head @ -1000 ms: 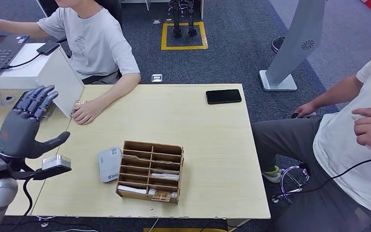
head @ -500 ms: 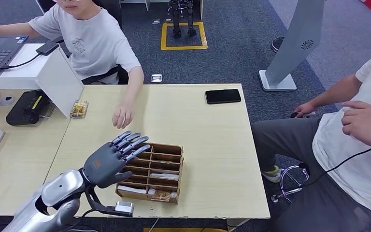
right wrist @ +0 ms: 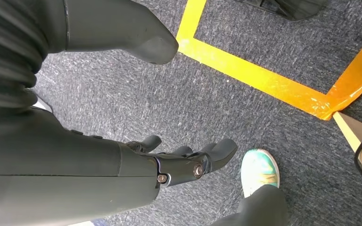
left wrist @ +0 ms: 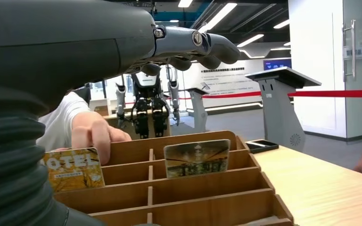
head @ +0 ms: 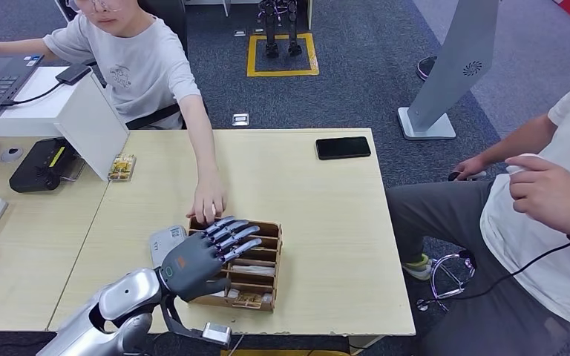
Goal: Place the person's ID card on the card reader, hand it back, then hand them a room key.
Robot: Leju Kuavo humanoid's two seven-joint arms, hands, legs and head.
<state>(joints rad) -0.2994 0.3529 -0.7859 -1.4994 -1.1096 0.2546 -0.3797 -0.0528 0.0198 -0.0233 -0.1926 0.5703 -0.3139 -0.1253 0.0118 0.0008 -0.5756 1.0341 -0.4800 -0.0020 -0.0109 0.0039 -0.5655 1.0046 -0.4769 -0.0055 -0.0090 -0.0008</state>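
The robot's dark grey left hand [head: 206, 252] hovers palm down over the near left part of a brown slotted wooden card organizer [head: 260, 252] on a pale wooden table [head: 326, 215], its fingers [head: 234, 231] stretched out, slightly apart and holding nothing. From the left wrist camera, the same hand [left wrist: 188, 44] hangs above the organizer [left wrist: 202, 188], where two printed room key cards stand upright in separate slots: one bearing "OTEL" lettering on a golden ground [left wrist: 73, 168] and one with a brownish scenic picture [left wrist: 196, 157]. A person in a light grey T-shirt [head: 137, 70], seated at the far left of the table, reaches an arm across it, the person's hand [head: 208, 204] resting on the organizer's far left edge, just beyond the robot's fingertips; at the wrist camera that hand [left wrist: 94, 136] grips the rim beside the lettered card. A white, rounded card reader [head: 165, 241] lies flat just left of the organizer, partly covered by the robot's hand. A small patterned card [head: 122, 166] lies at the table's far left edge beside a white partition panel [head: 93, 119], and a black smartphone [head: 343, 147] sits far right. A second person in a white shirt [head: 557, 215] sits at the right. The robot's right hand [right wrist: 184, 162] hangs above dark grey carpet [right wrist: 207, 99] marked with yellow tape [right wrist: 264, 82], its fingers stretched out and holding nothing.
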